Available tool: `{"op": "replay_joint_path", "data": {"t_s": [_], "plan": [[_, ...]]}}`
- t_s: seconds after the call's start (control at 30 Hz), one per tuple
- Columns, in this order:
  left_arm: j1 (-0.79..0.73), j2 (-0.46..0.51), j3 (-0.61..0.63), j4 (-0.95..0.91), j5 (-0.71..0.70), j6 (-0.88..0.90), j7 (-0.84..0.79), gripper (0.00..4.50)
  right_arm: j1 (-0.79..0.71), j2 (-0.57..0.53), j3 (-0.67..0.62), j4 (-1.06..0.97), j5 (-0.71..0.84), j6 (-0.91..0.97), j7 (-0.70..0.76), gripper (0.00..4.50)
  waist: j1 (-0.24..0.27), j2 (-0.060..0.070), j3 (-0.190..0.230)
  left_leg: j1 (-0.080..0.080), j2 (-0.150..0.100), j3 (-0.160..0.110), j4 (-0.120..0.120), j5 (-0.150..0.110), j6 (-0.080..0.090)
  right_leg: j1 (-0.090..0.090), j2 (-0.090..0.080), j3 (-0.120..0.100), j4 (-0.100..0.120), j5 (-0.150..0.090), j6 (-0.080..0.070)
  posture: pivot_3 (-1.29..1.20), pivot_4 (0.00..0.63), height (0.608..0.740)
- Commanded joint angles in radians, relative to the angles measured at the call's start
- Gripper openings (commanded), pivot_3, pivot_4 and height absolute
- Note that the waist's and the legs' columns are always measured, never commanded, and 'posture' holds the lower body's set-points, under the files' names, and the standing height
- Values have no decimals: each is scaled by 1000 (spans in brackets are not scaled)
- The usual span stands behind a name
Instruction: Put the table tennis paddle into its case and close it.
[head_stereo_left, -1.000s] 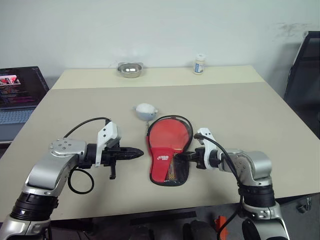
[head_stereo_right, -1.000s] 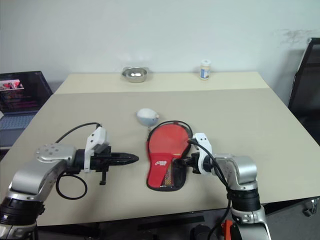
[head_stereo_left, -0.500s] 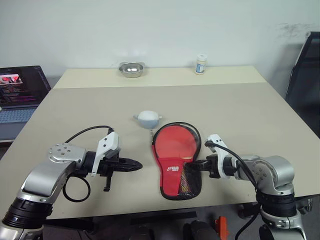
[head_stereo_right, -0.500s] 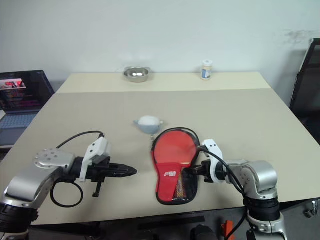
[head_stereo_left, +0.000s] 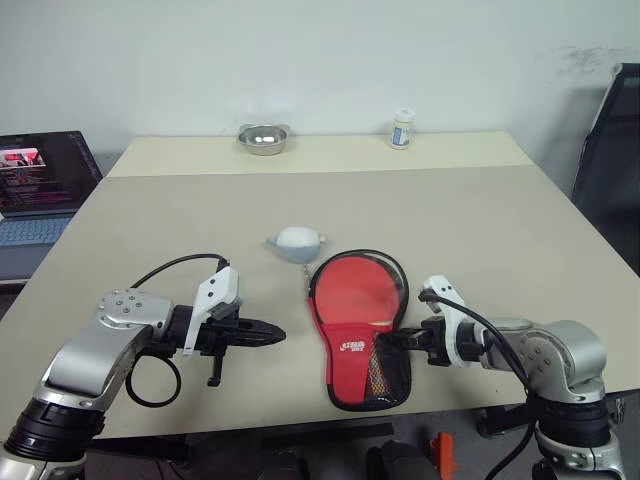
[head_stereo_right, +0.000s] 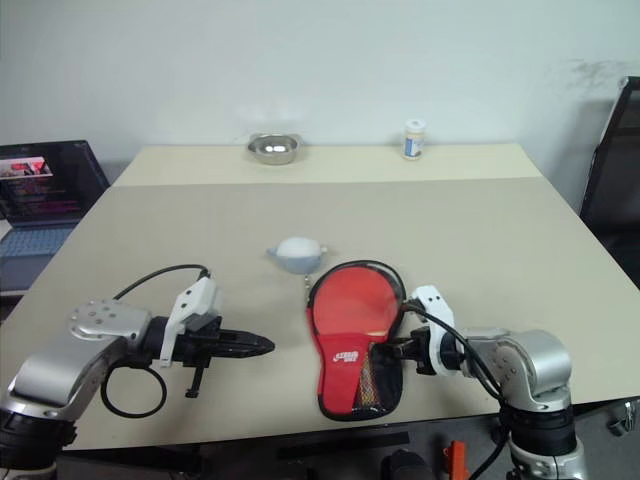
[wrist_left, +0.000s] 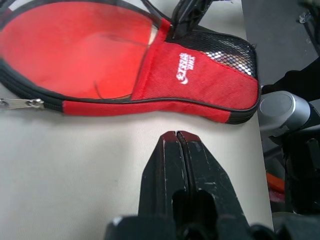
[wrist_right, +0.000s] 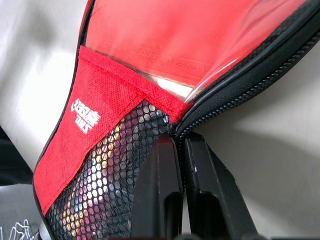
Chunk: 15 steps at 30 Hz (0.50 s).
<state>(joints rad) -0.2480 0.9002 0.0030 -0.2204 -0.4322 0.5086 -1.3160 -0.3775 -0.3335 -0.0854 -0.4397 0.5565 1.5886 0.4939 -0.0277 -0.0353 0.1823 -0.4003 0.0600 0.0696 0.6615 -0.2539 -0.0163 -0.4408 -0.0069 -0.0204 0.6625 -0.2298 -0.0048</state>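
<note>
Closing the case on the table, paddle inside: our right gripper pinches its zip edge, left gripper shut, empty. Next, we drag the zipper around.

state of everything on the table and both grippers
case: lying flat, zip partly open
paddle: inside the case, red face showing
left gripper: shut, empty, beside the case
right gripper: shut at the case's zip edge
bowl: upright
bottle: upright, capped
laptop: open, screen on
</note>
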Motion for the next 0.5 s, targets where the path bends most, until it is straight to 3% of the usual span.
{"op": "replay_joint_path", "data": {"t_s": [0.03,0.17,0.3,0.5], "plan": [[-16,-2,-6,-10,-1,-24,6,0,10,-10,-3,-22,22,26,-19,10,0,0,0,0,0,0,0,0,0,0,0,0,0,0,0,0,150,740],[-22,-5,-13,-4,0,-33,11,0,6,-12,-9,-12,12,25,-46,10,0,0,0,0,0,0,0,0,0,0,0,0,0,0,0,0,150,740],[-24,-9,-16,-3,-1,-37,20,0,2,-20,-17,-16,14,-6,-54,1010,0,0,0,0,0,0,0,0,0,0,0,0,0,0,0,0,150,740],[-27,-15,-20,0,0,-42,30,0,-11,-194,82,-70,50,-117,54,3019,0,-1,0,0,0,0,1,0,0,0,0,0,0,0,0,0,150,740]]}}
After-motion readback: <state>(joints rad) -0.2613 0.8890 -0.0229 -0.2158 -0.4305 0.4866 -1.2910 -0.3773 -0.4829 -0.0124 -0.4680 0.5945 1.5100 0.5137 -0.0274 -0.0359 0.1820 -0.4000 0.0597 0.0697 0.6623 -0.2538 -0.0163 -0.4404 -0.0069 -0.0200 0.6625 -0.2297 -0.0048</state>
